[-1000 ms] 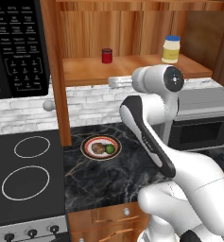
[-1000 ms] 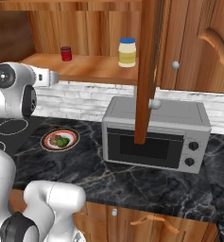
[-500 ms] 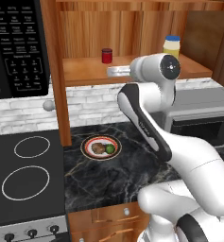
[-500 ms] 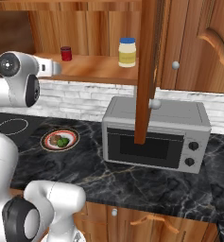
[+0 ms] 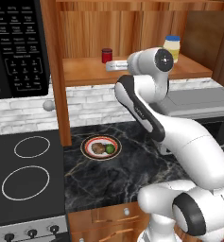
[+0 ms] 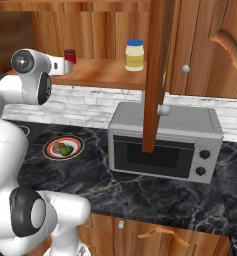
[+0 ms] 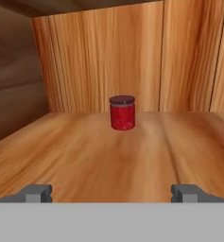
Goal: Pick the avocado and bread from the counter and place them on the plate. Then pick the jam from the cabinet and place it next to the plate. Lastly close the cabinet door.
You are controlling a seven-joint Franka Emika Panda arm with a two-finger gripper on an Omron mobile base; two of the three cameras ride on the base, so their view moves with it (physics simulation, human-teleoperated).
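two spread fingertips (image 7: pixel 38 193) short of upright jam (image 7: pixel 122 112)

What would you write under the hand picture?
Open gripper faces a small dark red jam jar on the wooden cabinet shelf.

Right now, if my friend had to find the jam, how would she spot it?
Look into the open brown cabinet above the counter, on its wooden shelf. The jam is the short dark red jar at the left; the other jar is taller, pale yellow, with a blue lid.

You are looking at a kitchen: a stove (image 5: pixel 26 175), a microwave (image 6: pixel 165 142) and wooden cabinets (image 6: pixel 205 45) are lining the black counter (image 6: pixel 155 192).
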